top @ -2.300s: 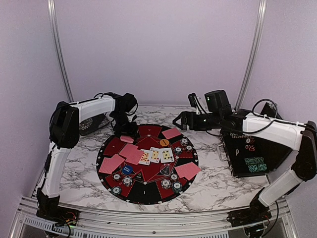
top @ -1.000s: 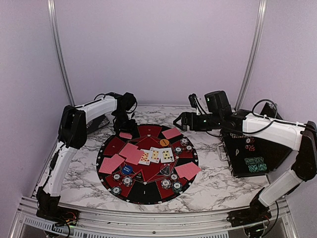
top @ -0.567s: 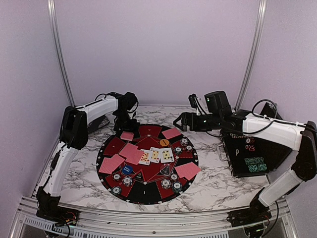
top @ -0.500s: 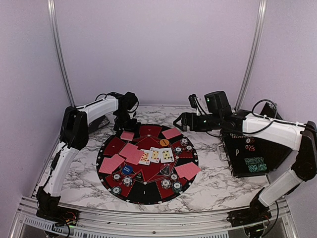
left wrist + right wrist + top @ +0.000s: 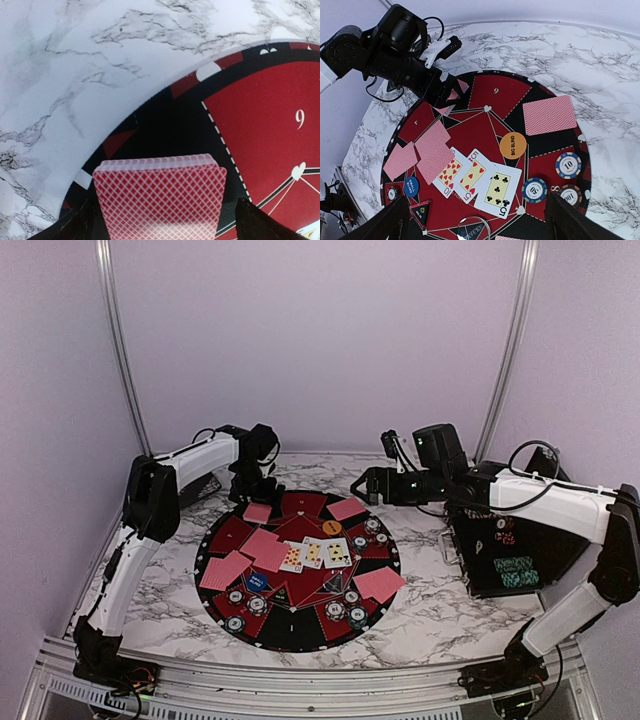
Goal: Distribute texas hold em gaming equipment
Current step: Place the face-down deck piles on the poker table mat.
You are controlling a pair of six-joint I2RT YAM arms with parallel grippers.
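A stack of red-backed cards (image 5: 160,192) lies on the far left rim of the mat (image 5: 260,125). My left gripper (image 5: 167,225) is open, its dark fingers standing apart on either side of the stack (image 5: 257,512). My right gripper (image 5: 477,225) hovers open and empty high over the mat's far right. Below it lie three face-up cards (image 5: 475,177), an orange disc (image 5: 513,145), a blue marker (image 5: 411,185), striped chips (image 5: 568,165) and single red-backed cards (image 5: 550,115).
A black case (image 5: 520,550) holding more chips stands on the table to the right of the mat (image 5: 295,632). More chips (image 5: 345,612) sit on the mat's near edge. The left arm (image 5: 200,455) reaches across the far left corner.
My left gripper has opened and let go of the card stack, which now rests on the mat's far left rim. The right arm has not moved.
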